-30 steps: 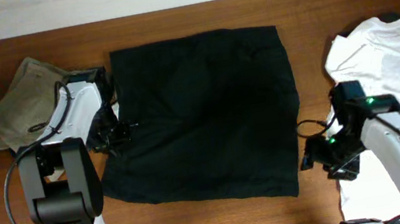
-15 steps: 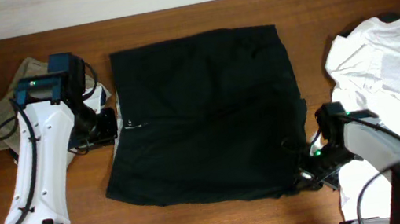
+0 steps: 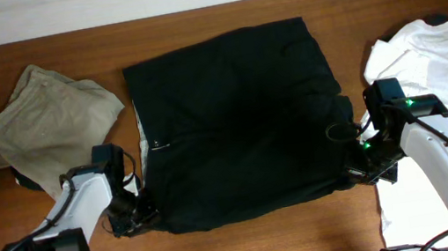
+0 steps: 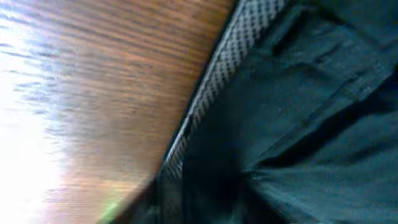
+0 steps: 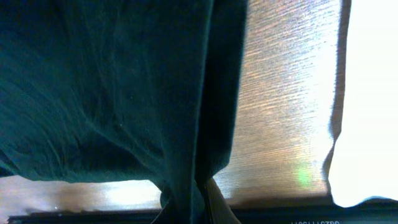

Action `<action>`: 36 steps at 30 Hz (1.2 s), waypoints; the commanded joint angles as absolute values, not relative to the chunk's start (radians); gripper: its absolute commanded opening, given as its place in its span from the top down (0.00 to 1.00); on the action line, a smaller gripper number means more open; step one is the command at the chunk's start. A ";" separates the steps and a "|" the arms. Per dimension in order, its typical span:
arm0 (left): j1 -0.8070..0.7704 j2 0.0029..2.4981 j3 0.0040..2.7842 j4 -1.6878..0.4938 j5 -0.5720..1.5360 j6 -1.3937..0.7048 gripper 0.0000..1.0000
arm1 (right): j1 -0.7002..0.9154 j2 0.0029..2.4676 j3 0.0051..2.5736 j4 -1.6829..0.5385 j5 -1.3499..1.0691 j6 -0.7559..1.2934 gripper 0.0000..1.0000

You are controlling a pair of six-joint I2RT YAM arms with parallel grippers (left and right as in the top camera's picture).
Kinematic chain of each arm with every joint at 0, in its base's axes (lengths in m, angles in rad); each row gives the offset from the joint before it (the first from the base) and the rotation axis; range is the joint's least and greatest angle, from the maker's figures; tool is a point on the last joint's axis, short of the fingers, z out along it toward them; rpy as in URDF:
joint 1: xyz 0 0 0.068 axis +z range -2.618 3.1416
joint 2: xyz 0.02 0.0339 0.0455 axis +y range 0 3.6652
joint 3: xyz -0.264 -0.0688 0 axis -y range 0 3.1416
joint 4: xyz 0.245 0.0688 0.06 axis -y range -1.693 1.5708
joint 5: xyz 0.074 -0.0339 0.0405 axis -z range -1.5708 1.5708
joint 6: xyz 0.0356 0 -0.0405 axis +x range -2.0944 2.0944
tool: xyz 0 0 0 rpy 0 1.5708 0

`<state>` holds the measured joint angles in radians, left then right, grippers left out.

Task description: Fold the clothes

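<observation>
The black garment [image 3: 237,123] lies spread in the middle of the table, a pale strip showing along its left edge [image 3: 144,142]. My right gripper [image 3: 351,169] is shut on the garment's lower right corner; in the right wrist view a bunched fold of black fabric [image 5: 186,124] runs down into the jaws. My left gripper [image 3: 137,217] sits at the lower left corner. The left wrist view is blurred, showing black cloth [image 4: 311,112] with a grey mesh band [image 4: 242,43], and its jaws cannot be made out. Khaki clothes [image 3: 49,116] lie at left, a white shirt [image 3: 446,65] at right.
The wooden table [image 3: 251,246] shows a bare strip along the front edge. The white shirt spreads down the right side under and beside my right arm [image 3: 433,156]. The khaki pile lies just beyond my left arm [image 3: 83,195].
My left arm swung from the garment's upper left edge down to its lower left corner. My right gripper shut on the lower right corner and drew it up; the garment sits skewed.
</observation>
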<state>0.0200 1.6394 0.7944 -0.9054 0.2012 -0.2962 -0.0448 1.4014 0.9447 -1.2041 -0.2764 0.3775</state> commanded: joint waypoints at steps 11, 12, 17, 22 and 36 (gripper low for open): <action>0.023 0.859 0.893 -1.425 0.319 -0.394 1.00 | -0.041 1.333 1.562 -1.598 0.020 0.345 0.96; 0.023 0.824 0.925 -1.465 0.319 -0.397 1.00 | -0.041 1.333 1.633 -1.621 0.021 0.345 0.96; 0.022 0.827 0.999 -1.535 0.293 -0.396 1.00 | -0.040 1.356 1.855 -1.668 0.036 0.345 0.96; 0.022 0.949 0.999 -1.348 0.212 -0.397 1.00 | -0.040 1.599 1.851 -1.566 0.033 0.345 0.96; 0.023 1.543 0.999 -0.628 -0.115 -0.364 0.64 | -0.041 2.003 1.851 -1.058 -0.093 0.347 0.29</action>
